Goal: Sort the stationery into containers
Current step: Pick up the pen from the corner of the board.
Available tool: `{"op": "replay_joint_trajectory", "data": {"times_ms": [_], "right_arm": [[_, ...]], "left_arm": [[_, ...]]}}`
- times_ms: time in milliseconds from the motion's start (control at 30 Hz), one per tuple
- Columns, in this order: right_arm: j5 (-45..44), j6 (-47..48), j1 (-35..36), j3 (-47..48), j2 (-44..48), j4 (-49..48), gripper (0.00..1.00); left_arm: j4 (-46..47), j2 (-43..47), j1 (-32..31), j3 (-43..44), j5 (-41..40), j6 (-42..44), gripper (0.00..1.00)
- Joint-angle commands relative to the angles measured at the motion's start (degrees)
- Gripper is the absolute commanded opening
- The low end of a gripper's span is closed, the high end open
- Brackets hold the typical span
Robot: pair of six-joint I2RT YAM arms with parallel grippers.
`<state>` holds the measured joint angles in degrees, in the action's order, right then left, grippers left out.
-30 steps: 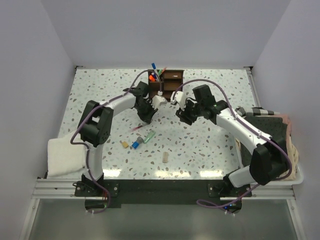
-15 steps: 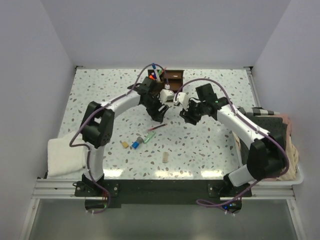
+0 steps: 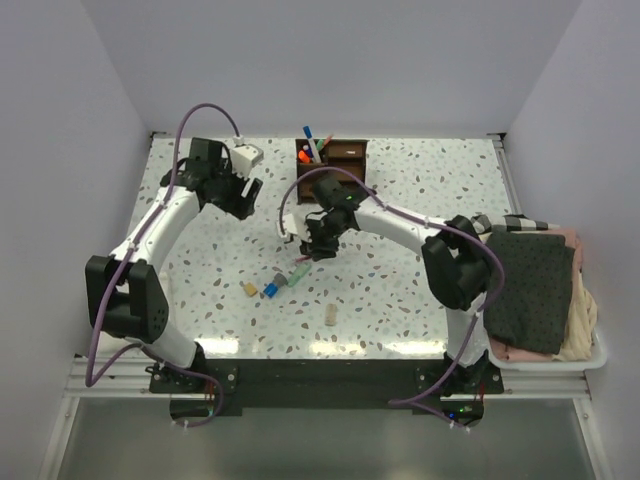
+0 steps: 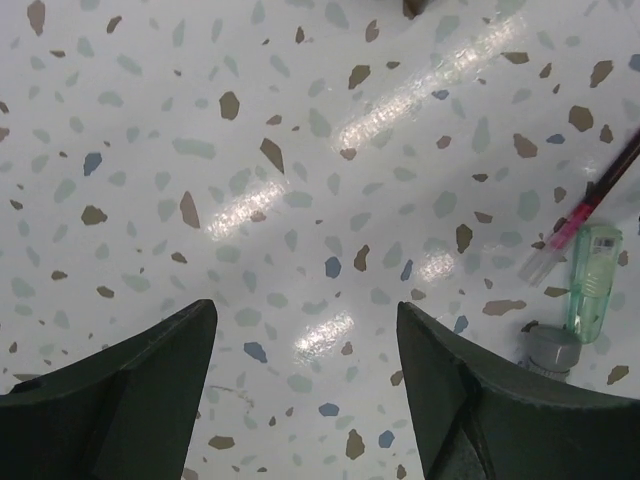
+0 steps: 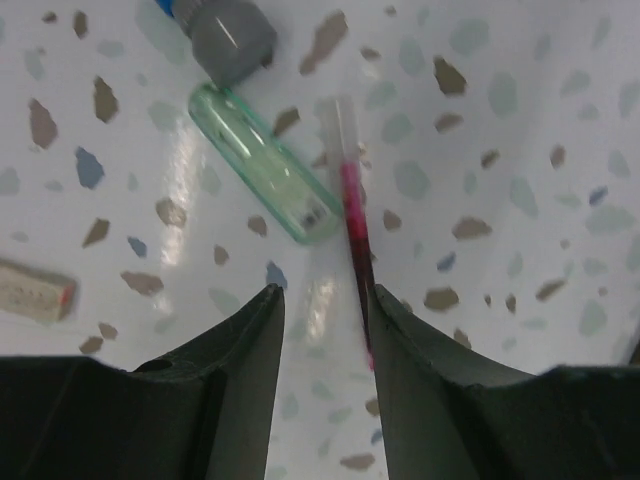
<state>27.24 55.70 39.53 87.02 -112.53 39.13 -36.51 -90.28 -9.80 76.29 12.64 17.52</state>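
The dark brown organizer [image 3: 337, 160] stands at the back centre with several pens upright in its left compartment. A thin pink pen [image 5: 352, 215] lies on the table beside a green marker [image 5: 266, 176]. My right gripper [image 5: 320, 300] hangs open just above the pen. The pen's dark end runs between the jaws along the right finger's inner edge. A blue-capped piece [image 3: 270, 290] and two tan blocks [image 3: 249, 289] [image 3: 330, 315] lie nearer the front. My left gripper [image 4: 305, 330] is open and empty over bare table at the back left.
A folded white cloth [image 3: 128, 312] lies at the front left edge. A pile of dark and pink cloths [image 3: 540, 285] fills a tray at the right. A tan block with a red mark [image 5: 35, 290] lies left of my right fingers.
My left gripper opened and swung from beside the organizer to the back left. My right arm reached left and down over the pink pen, its jaws narrowing.
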Motion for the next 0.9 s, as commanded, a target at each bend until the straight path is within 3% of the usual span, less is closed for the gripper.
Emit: {"op": "replay_joint_trajectory", "data": {"times_ms": [0, 300, 867], "right_arm": [[2.9, 0.03, 2.66, 7.88, -3.56, -0.9, 0.41], [2.38, -2.0, 3.8, 15.01, -11.39, -1.34, 0.4], [-3.16, 2.39, 6.79, 14.93, -14.91, 1.29, 0.38]], "left_arm": [[1.71, 0.81, 2.42, -0.97, -2.89, -1.96, 0.77], [1.44, 1.78, 3.47, -1.85, -1.22, -2.23, 0.77], [3.73, 2.3, 4.71, -2.2, -0.08, -3.54, 0.78]]}}
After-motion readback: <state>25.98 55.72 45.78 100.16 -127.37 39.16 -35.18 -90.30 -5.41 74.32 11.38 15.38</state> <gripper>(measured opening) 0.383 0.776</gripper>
